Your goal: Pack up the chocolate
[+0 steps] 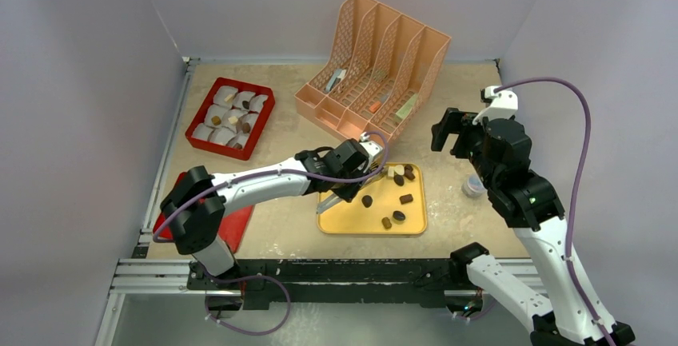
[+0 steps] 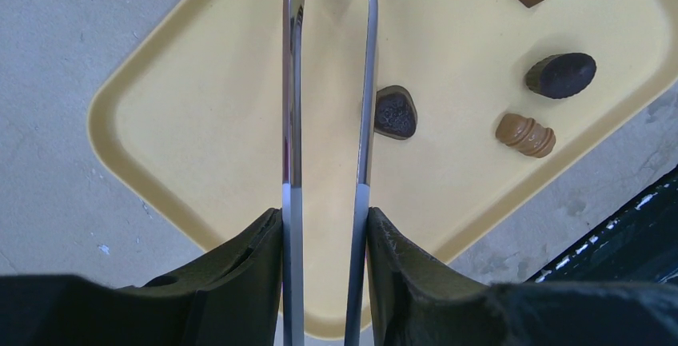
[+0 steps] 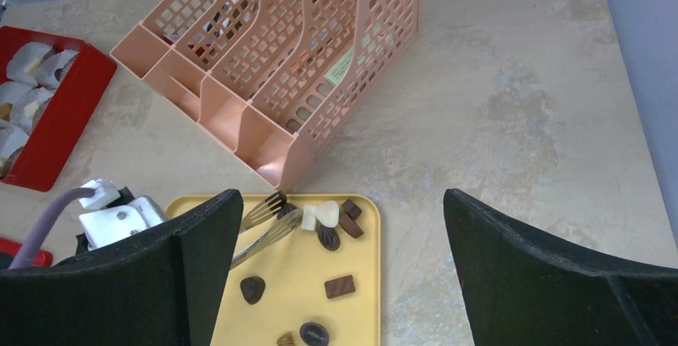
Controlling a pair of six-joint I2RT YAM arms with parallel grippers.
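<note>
Several chocolate pieces lie on a yellow tray (image 1: pixel 344 222): a cluster at its far edge (image 1: pixel 400 173) and loose ones (image 1: pixel 367 200) nearer. My left gripper (image 1: pixel 350 176) is shut on metal tongs (image 2: pixel 292 122), whose forked tips (image 3: pixel 276 214) reach over the tray's far end around a dark piece. In the left wrist view (image 2: pixel 324 218) a dark piece (image 2: pixel 395 113) lies just right of the tongs, and a caramel one (image 2: pixel 525 134) farther right. My right gripper (image 1: pixel 449 134) is open and empty, raised right of the tray, and it also shows in the right wrist view (image 3: pixel 340 202).
A red box (image 1: pixel 230 117) with white cup liners, some holding pieces, sits at the back left. A red lid (image 1: pixel 236 226) lies under the left arm. A peach file organizer (image 1: pixel 376 66) stands behind the tray. A small round container (image 1: pixel 473 186) sits right of the tray.
</note>
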